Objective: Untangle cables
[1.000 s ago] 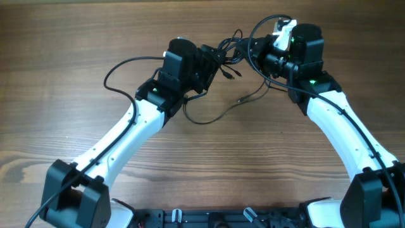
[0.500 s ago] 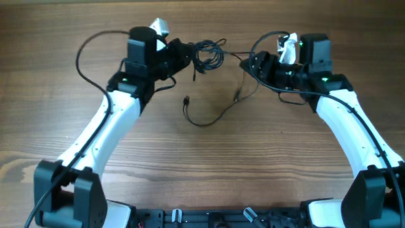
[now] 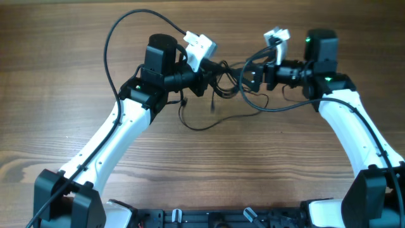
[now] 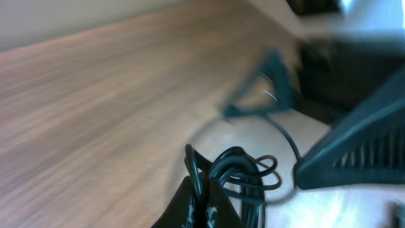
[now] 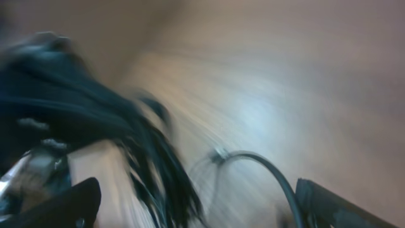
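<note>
The thin black cables (image 3: pixel 223 71) form a tangle held up between the two grippers. My left gripper (image 3: pixel 204 77) is shut on the bundle; in the left wrist view several strands (image 4: pixel 243 179) pass between its closed fingers (image 4: pixel 190 209). One strand droops in a loop (image 3: pixel 197 125) onto the table, with a small plug (image 3: pixel 212 106) dangling. My right gripper (image 3: pixel 252 77) faces the tangle from the right, jaws wide apart. In the blurred right wrist view a cable (image 5: pixel 273 177) with a silvery plug (image 5: pixel 219 154) curves between its spread fingers (image 5: pixel 69 202), and none of them closes on it.
The wooden table (image 3: pixel 63 95) lies all round. The arms' own thicker black wires (image 3: pixel 278 106) arc above the left arm (image 3: pixel 117 28) and below the right gripper. White camera mounts (image 3: pixel 199 44) sit on both wrists.
My left gripper closed on the bundle, pulled it left, then carried it back toward the centre. The right gripper let go, opened wide, and now faces the tangle.
</note>
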Tool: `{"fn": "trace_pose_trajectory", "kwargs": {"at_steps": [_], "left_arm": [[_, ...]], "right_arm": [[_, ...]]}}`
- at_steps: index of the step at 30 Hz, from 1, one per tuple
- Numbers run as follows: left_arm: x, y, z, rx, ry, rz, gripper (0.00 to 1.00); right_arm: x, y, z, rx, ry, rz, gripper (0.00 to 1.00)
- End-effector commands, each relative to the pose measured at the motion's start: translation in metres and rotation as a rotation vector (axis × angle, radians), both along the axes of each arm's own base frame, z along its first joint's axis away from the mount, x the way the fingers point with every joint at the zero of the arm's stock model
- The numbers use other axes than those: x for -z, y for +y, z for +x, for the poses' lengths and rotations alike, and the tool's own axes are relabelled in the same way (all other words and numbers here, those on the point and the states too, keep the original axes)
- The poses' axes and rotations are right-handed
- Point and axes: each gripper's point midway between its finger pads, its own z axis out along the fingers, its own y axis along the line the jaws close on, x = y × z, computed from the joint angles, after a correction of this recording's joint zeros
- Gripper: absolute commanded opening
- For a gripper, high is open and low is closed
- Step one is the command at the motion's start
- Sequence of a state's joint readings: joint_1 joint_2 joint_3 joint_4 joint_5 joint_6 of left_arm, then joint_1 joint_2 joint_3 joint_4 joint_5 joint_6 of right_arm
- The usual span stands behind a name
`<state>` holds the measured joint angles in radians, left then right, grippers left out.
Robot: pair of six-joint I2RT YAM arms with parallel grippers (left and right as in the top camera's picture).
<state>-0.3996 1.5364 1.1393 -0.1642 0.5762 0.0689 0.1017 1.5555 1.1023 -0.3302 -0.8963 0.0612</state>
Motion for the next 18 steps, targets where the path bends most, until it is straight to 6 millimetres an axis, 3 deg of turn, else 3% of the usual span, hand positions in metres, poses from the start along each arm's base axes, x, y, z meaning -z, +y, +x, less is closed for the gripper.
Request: {"fn": "trace_pose_trajectory", "kwargs": {"at_steps": [1,2,4,5,6,7,8,11,14,18], "left_arm": [[-0.016,0.064,0.048,-0.437,-0.098,0.119,0.04],[-0.023,0.074,0.053,-0.505,-0.121,0.124,0.04],[-0.030,0.078,0.053,-0.530,-0.139,0.121,0.04],[-0.031,0.078,0.053,-0.529,-0.140,0.119,0.04],[-0.030,0.078,0.052,-0.528,-0.137,0.122,0.04],[-0.026,0.077,0.049,-0.505,-0.130,0.140,0.04],[-0.023,0.070,0.044,-0.435,-0.140,0.165,0.04],[-0.016,0.035,0.012,-0.118,-0.166,0.165,0.04],[-0.020,0.015,-0.011,0.043,-0.139,0.084,0.04],[-0.028,-0.001,-0.034,0.180,-0.101,-0.006,0.04]], "right_arm": [[0.078,-0.081,0.002,0.591,0.427,-0.309,1.00],[0.090,-0.092,-0.013,0.666,0.527,-0.349,1.00],[0.097,-0.094,-0.029,0.653,0.589,-0.388,1.00],[0.097,-0.089,-0.035,0.517,0.530,-0.434,1.00],[0.088,-0.066,-0.042,0.249,0.389,-0.420,0.99],[0.073,-0.042,-0.052,0.037,0.275,-0.335,0.91],[0.063,-0.032,-0.055,-0.037,0.220,-0.280,0.91],[0.025,-0.014,-0.034,-0.132,-0.018,-0.133,0.91],[-0.014,0.006,-0.022,-0.245,-0.267,-0.004,0.95],[-0.029,0.015,-0.023,-0.301,-0.343,0.064,0.86]]}}
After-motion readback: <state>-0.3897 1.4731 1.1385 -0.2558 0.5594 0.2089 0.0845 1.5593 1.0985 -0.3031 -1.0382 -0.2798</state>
